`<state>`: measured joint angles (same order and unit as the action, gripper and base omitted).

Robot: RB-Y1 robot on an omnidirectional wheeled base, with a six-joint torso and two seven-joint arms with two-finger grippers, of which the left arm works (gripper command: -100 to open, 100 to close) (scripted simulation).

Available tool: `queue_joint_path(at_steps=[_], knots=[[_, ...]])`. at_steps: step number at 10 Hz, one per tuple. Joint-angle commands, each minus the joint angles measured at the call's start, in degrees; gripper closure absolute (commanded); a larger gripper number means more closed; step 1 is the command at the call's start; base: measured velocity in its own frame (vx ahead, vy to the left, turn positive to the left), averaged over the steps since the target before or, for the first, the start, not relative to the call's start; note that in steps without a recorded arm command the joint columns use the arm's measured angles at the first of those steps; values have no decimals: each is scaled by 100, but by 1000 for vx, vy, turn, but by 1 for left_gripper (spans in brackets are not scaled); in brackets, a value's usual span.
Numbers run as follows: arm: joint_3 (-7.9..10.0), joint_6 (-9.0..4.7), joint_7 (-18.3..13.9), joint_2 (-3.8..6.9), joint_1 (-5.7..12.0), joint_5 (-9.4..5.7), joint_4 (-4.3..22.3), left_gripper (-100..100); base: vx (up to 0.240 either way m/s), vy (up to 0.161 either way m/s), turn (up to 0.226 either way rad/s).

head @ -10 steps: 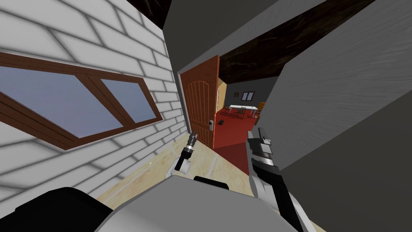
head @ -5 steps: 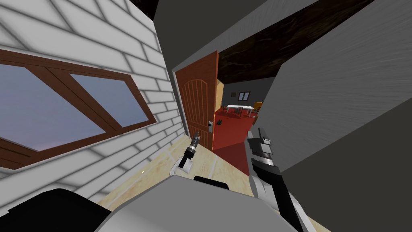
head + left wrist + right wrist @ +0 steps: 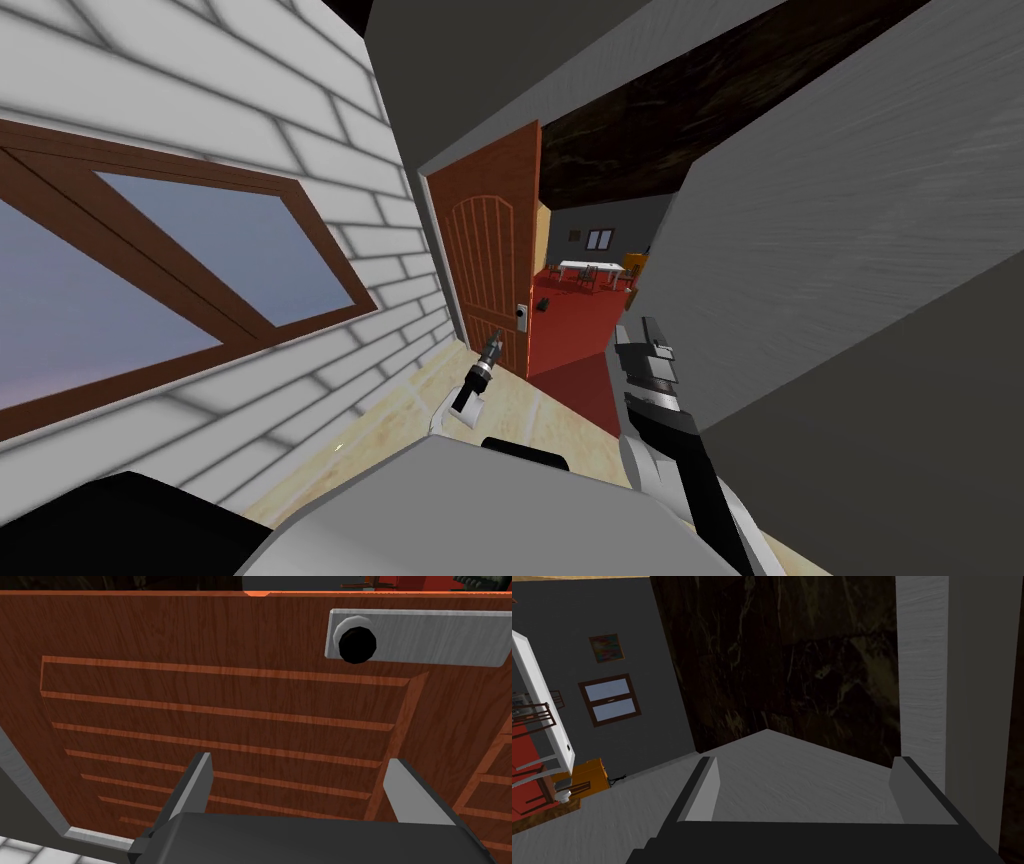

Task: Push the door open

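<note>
A reddish-brown panelled door [image 3: 488,265] stands partly open ahead, its free edge toward a red-floored room. A grey plate with a black knob [image 3: 357,643] sits near that edge. My left gripper [image 3: 491,347] is open, close in front of the door's lower panels [image 3: 225,726], below the knob; touching or apart, I cannot tell. The left fingers [image 3: 200,783] hold nothing. My right gripper [image 3: 648,335] is open and empty, raised beside the grey wall [image 3: 850,250] on the right of the doorway.
A white brick wall with a brown-framed window [image 3: 170,270] runs along my left. The grey wall corner [image 3: 812,776] crowds my right arm. Through the gap lies a red floor [image 3: 570,330] with a white table [image 3: 588,268] and chairs far back.
I have moved forward and turned a little; the window slid left in the head view. My left gripper has advanced toward the door. The right arm keeps its pose.
</note>
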<state>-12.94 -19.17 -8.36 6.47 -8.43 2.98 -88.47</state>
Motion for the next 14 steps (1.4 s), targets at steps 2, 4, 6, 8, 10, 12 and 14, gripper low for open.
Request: queue_joint_path(at_steps=[2, 4, 6, 8, 10, 12, 14], knots=[[-136, 102, -24, 30, 170, 6, 325, -100, 119, 70, -118], [-224, 174, -43, 48, 311, 9, 570, -100, 136, 97, -90], [-329, 262, -65, 67, 481, 12, 866, -100, 142, 74, -94], [-334, 220, -66, 64, 523, 11, 977, -100, 129, 76, -59], [-303, 219, -56, 39, 584, 5, 1058, -100, 141, -27, -22], [-261, 222, -42, 10, 643, -2, 1128, -100, 185, -63, -30], [-216, 225, -27, -22, 708, -9, 1205, -100, 209, -69, -24]])
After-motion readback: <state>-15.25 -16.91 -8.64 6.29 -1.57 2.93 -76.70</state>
